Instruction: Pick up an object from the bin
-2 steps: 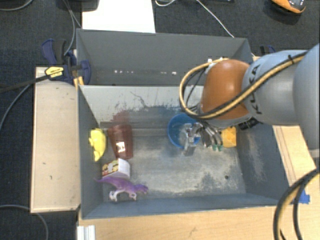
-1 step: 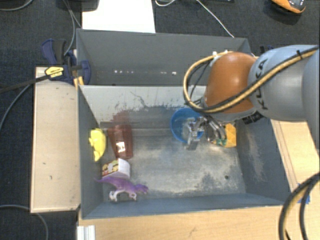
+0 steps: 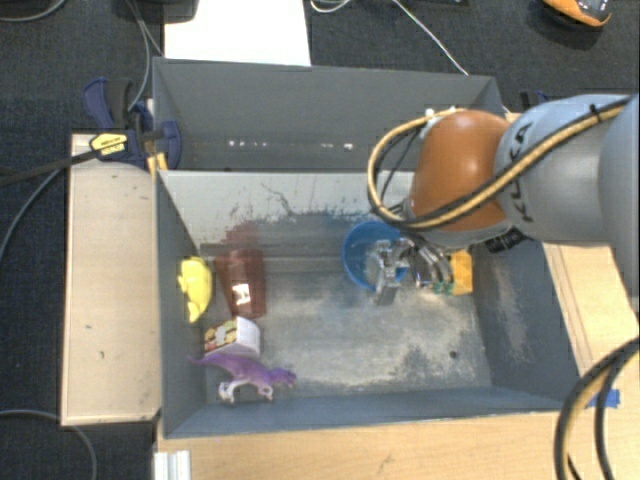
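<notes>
My gripper (image 3: 408, 276) hangs low in the bin's right half, under the orange wrist cover. It is open, its metal fingers (image 3: 384, 276) spread apart. A round blue bowl (image 3: 360, 250) lies right beside it on the left, and the left finger stands at the bowl's right rim. A small yellow-orange block (image 3: 461, 273) lies just right of the gripper, partly hidden by it. I see nothing held between the fingers.
Along the bin's left side lie a yellow toy (image 3: 195, 286), a translucent brown cup (image 3: 241, 280), a small white box with a printed side and a purple dinosaur (image 3: 250, 374). The arm covers the bin's right back corner. Bare floor lies in the middle and front right.
</notes>
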Robot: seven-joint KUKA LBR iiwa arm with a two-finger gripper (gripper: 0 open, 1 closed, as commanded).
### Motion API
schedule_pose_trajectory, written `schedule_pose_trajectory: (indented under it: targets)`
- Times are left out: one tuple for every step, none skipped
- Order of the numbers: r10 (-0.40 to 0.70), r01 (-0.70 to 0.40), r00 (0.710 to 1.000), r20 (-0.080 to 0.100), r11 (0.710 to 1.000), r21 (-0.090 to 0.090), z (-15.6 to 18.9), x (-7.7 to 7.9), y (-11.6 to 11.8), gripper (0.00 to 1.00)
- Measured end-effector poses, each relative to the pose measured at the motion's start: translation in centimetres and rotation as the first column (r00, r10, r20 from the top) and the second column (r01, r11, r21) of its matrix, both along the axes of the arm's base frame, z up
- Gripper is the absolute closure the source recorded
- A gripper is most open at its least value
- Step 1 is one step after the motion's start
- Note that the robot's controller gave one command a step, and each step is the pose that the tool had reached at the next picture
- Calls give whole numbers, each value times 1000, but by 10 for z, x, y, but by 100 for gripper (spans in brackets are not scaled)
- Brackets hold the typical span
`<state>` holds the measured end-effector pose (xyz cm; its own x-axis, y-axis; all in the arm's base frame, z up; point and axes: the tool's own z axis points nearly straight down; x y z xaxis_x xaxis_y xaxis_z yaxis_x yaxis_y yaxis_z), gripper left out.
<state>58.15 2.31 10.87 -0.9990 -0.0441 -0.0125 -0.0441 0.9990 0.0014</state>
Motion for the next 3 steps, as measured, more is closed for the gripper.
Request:
schedule_pose_trajectory:
  targets:
    - [1,-1,1000,-2,1000,1,43,-4,8,100]
    - [16,-16,1000,4,1000,0,89,4,7,100]
    - [-29,29,1000,0,1000,1,136,-6,4,100]
